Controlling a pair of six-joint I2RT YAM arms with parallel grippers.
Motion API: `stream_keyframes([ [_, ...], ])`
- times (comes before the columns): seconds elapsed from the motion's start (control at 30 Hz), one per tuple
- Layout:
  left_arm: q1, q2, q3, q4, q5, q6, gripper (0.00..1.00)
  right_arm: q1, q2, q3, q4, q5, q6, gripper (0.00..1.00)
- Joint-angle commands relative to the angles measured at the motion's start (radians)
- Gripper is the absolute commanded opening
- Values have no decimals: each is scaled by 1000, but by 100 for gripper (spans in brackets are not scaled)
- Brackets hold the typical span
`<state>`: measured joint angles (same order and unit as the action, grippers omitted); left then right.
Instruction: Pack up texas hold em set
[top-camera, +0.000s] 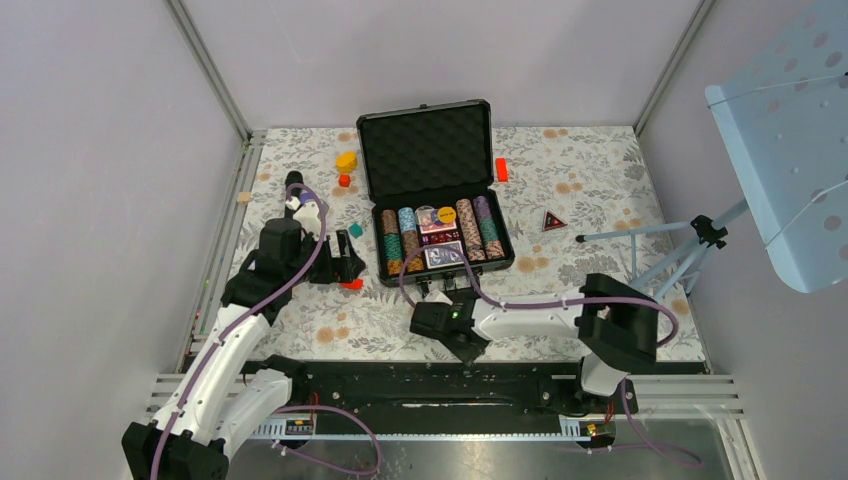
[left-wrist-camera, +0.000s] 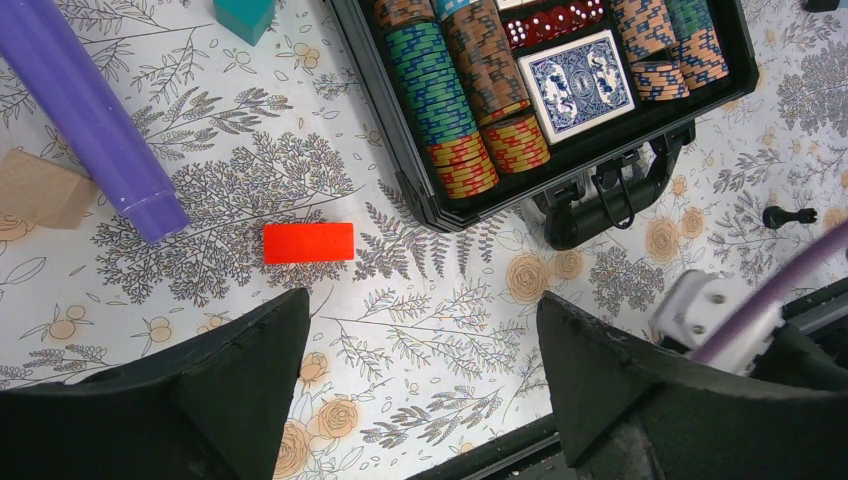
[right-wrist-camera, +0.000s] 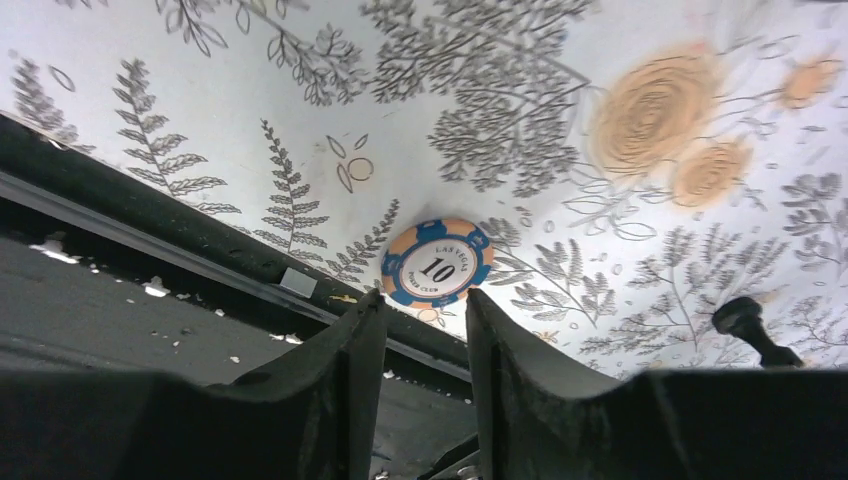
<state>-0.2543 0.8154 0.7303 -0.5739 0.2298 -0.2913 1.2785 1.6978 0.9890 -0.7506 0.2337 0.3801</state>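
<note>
The texas hold em set's black case (top-camera: 445, 272) lies open at mid-table, its foam-lined lid (top-camera: 425, 150) tipped back. In the left wrist view it holds rows of striped chips (left-wrist-camera: 440, 100) and a blue card deck (left-wrist-camera: 578, 85). A blue-and-orange "10" poker chip (right-wrist-camera: 436, 262) lies by the table's near edge. My right gripper (right-wrist-camera: 425, 298) is closing, the chip just beyond its fingertips. From above, the right gripper (top-camera: 465, 345) points down just in front of the case. My left gripper (left-wrist-camera: 425, 330) hangs open over bare cloth, left of the case.
Near the left gripper lie a red block (left-wrist-camera: 308, 242), a purple cylinder (left-wrist-camera: 90, 120), a wooden block (left-wrist-camera: 40, 188) and a teal block (left-wrist-camera: 245, 15). Farther back sit a yellow block (top-camera: 346, 160) and another red block (top-camera: 501, 169). An ironing board stands at right.
</note>
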Motion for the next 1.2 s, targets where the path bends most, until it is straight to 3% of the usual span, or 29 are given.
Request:
stream_keyframes([
  [0.0,2,1,1,45,10,12,83,-8,-119,5,22,133,26,0],
  [0.27,1,1,1,44,12,12,83,-118,-235,-47,84,65,14,0],
  [0.3,1,2,0,45,13,12,83,-128,-234,-48,82,42,-1,4],
  [0.33,2,2,1,45,14,12,83,-132,-228,-50,79,28,-12,22],
  [0.4,2,4,1,45,14,12,83,-133,-202,-48,72,-13,-32,68],
  [0.43,2,4,1,44,16,12,83,-132,-170,-44,67,-40,-39,77],
  [0.5,2,2,1,45,15,12,83,-129,-128,-44,72,-90,-45,84],
  [0.67,2,2,2,44,15,12,83,-116,-87,-62,112,-138,-25,88],
  [0.93,2,3,1,44,14,12,83,-108,16,-53,136,-165,-32,88],
  [1.07,2,4,2,44,15,14,83,-81,36,-44,140,-161,-22,80],
  [1.17,1,3,1,45,15,14,83,-60,50,-36,144,-154,-5,65],
])
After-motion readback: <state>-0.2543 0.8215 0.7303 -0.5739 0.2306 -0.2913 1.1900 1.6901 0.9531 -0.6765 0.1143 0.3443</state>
